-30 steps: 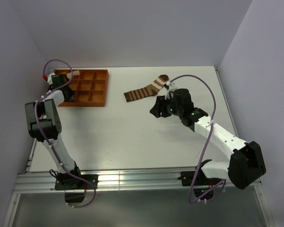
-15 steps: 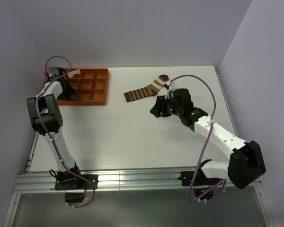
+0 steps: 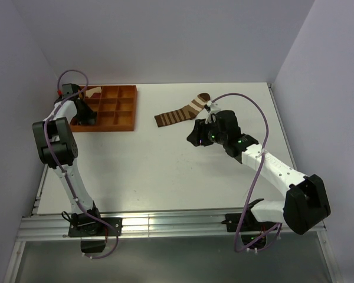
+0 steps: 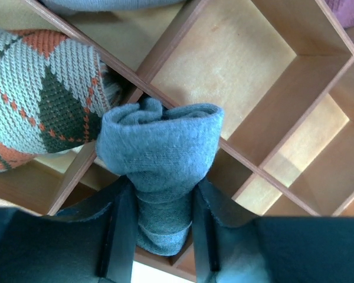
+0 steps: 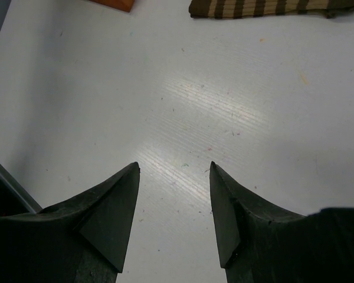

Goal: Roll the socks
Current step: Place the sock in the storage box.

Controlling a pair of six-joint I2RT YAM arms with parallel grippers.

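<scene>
– Between the left fingers (image 4: 123, 236), what is shown?
– A rolled grey sock (image 4: 159, 147) is shown clamped by its lower part, the fingers being closed on it from both sides. The roll is held over a partition of the wooden tray (image 4: 271, 177), beside a compartment filled by an argyle bundle (image 4: 41, 100). Whether the wood is touched cannot be told.
– And at the right fingers (image 5: 106, 224)?
– They are seen spread wide with nothing between them, hung over bare bench (image 3: 165, 171). The brown striped sock (image 3: 180, 112) is laid out flat just beyond them, near the tray's right side, and is not touched.
– Which step is judged to be in hand?
– Stowing of the finished grey roll is judged to be in hand. More than one sock is rolled and the striped one not yet begun, so the task is reckoned more than half done.
– What is called for next?
– The roll would need to be shifted off the partition and lowered into a free compartment before the grip is released, lest it be perched on the edge and unroll. Afterwards the striped sock would need to be taken at one end and turned over on itself.
</scene>
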